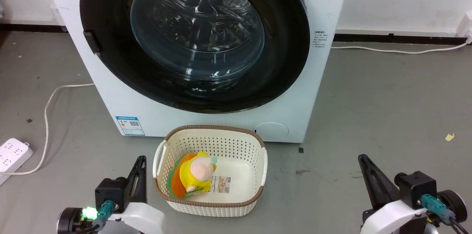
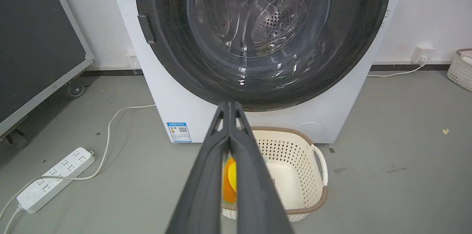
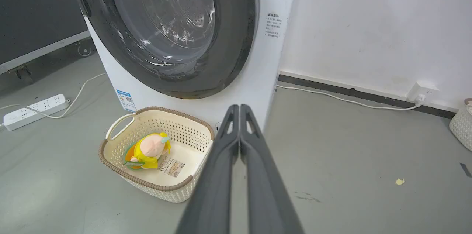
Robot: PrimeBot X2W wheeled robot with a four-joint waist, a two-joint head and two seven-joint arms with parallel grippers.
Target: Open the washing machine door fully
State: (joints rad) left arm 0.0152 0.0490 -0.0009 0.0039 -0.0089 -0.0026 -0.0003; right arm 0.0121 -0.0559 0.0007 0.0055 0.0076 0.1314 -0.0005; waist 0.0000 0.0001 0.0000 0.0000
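washing machine door [image 1: 287,42] shut | handle notch [image 1: 92,42] upper left, above my nearer left fingers [image 1: 137,175] | these and right fingers [image 1: 370,178] pinched together

The washing machine door [image 2: 258,23] is sitting closed on the washing machine [image 2: 173,101]. The left gripper [image 2: 229,105] is pointing at the machine's lower front, fingers [image 2: 206,182] pressing together. A cream basket [image 2: 287,149] is standing just before the machine, a power strip [image 2: 55,178] lying to its left

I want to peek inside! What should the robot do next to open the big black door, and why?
Probably lift the left gripper toward the small black handle notch on the left edge of the round glossy black washing machine door. The door looks shut, and that gripper rests low, closed, nearest it.
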